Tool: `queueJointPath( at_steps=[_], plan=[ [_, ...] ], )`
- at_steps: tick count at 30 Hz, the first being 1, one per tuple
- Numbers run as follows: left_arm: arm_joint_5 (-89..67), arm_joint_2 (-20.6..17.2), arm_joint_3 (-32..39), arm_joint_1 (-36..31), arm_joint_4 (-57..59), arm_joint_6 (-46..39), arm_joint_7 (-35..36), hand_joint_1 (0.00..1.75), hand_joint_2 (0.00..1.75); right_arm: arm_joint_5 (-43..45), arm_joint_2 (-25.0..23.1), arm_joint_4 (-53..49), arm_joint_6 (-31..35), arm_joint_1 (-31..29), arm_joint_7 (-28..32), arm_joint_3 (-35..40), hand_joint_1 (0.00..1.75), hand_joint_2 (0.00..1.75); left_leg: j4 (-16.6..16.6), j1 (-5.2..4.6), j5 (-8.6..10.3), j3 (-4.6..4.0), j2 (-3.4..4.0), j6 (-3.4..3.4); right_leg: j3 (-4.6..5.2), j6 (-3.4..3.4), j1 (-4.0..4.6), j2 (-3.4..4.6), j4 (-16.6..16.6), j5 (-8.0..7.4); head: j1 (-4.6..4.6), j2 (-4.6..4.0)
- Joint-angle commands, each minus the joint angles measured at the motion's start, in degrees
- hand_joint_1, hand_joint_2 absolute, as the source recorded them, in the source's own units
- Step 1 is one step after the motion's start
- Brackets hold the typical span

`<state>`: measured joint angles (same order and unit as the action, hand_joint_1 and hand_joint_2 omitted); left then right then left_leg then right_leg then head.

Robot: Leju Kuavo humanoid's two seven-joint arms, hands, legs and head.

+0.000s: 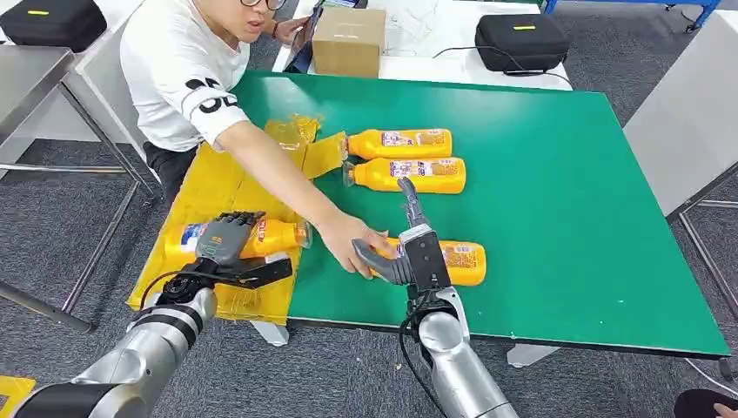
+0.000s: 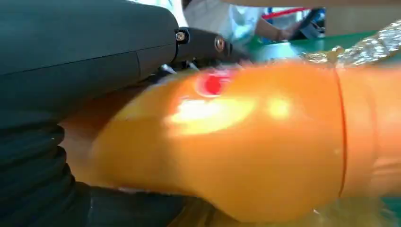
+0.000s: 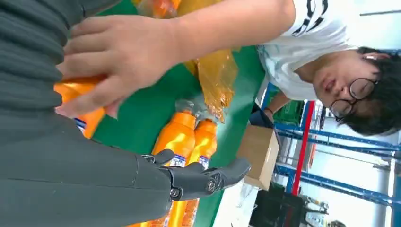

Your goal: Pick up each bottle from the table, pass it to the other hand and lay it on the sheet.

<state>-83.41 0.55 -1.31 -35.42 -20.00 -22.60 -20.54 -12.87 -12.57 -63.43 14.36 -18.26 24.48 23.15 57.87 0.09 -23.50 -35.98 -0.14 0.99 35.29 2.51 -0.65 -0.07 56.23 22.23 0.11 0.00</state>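
Left hand (image 1: 228,239) rests open on a bottle (image 1: 261,237) lying on the yellow sheet (image 1: 218,187).
Its cap points right, long axis across the table; right hand (image 1: 409,252) spread, holding nothing, over another bottle (image 1: 461,261).

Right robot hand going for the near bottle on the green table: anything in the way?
Yes. A person's hand reaches across the table and rests on the cap end of the near orange bottle, right beside the right robot hand hovering over it. In the right wrist view that hand covers the bottle.
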Motion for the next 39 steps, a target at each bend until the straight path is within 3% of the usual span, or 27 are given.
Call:
queueJointPath(
  at_steps=[1, 6, 16, 20, 24, 26, 30, 35, 39],
  plan=[
    [4.15, -1.6, 1.65, 0.66, 4.74, 6.14, -6.09, 0.0, 1.75, 0.63, 2.06, 1.67, -1.13, -2.81, -0.38, 0.39, 0.0, 1.75, -0.07, -0.02, -0.07, 0.29, 0.14, -0.03, -0.22, -0.05, -0.02, 0.16, -0.05, 0.03, 0.0, 0.0],
    [4.69, -1.69, 1.84, 0.6, 4.72, 7.11, -7.05, 0.0, 1.75, 0.66, 2.08, 1.81, -1.25, -2.91, -0.39, 0.34, 0.0, 1.75, -0.08, -0.01, -0.11, 0.42, 0.16, -0.04, -0.35, -0.08, 0.0, 0.17, -0.07, 0.05, 0.0, 0.0],
    [18.08, -2.89, 4.41, 2.27, 0.42, 17.53, -19.46, 0.0, 1.75, 1.85, 2.31, 5.1, -4.22, -4.49, -0.03, -0.94, 0.0, 1.75, -0.11, 0.0, -0.06, 0.61, 0.15, -0.07, -0.56, -0.12, 0.0, 0.12, -0.11, 0.03, -0.02, 0.0],
    [36.53, -5.41, -5.73, 7.34, -11.06, 23.56, -19.46, 0.0, 1.75, 2.01, 2.47, 5.94, -4.72, -4.83, 0.46, -1.09, 0.0, 1.75, -0.13, -0.01, -0.01, 0.61, 0.2, -0.08, -0.53, -0.12, -0.01, 0.15, -0.11, -0.01, 0.0, 0.0],
    [55.5, -8.77, -15.04, 11.05, -19.76, 23.68, -19.46, 0.0, 1.75, 2.26, 2.66, 6.94, -4.91, -5.15, 1.14, -1.51, 0.0, 1.75, -0.11, 0.01, 0.0, 0.58, 0.17, -0.14, -0.49, -0.13, 0.01, 0.1, -0.07, 0.01, 0.0, 0.0],
    [62.96, -9.31, -15.93, 13.05, -25.0, 24.07, -19.46, 0.0, 1.75, 2.26, 2.69, 7.17, -4.81, -5.2, 1.39, -1.64, 0.0, 1.75, -0.09, 0.04, -0.01, 0.57, 0.11, -0.15, -0.51, -0.14, 0.04, 0.05, -0.07, 0.05, 0.0, 0.0],
    [69.82, -8.55, -15.63, 14.59, -29.32, 22.2, -19.46, 0.0, 1.75, 1.39, 2.9, 8.59, -3.69, -5.79, 1.06, -1.71, 0.0, 1.75, -0.02, 0.05, 0.03, 0.34, -0.01, -0.12, -0.32, -0.1, 0.04, -0.09, -0.02, 0.05, 0.02, 0.0],
    [74.15, -5.48, -11.72, 15.31, -31.3, 19.24, -19.46, 0.0, 1.75, -6.93, 4.1, 14.81, 2.92, -8.59, -4.55, -0.02, 0.0, 1.75, -0.01, 0.04, -0.02, 0.22, -0.04, -0.12, -0.23, -0.11, 0.04, -0.12, -0.01, 0.11, 0.0, 0.0],
    [74.15, -5.48, -11.72, 15.31, -31.3, 19.24, -19.46, 0.0, 1.75, -6.93, 4.1, 14.81, 2.92, -8.59, -4.55, -0.02, 0.0, 1.75, -0.02, 0.02, 0.04, 0.07, -0.09, -0.12, -0.06, -0.1, 0.02, -0.18, -0.02, 0.07, 0.02, 0.0]
  ],
)
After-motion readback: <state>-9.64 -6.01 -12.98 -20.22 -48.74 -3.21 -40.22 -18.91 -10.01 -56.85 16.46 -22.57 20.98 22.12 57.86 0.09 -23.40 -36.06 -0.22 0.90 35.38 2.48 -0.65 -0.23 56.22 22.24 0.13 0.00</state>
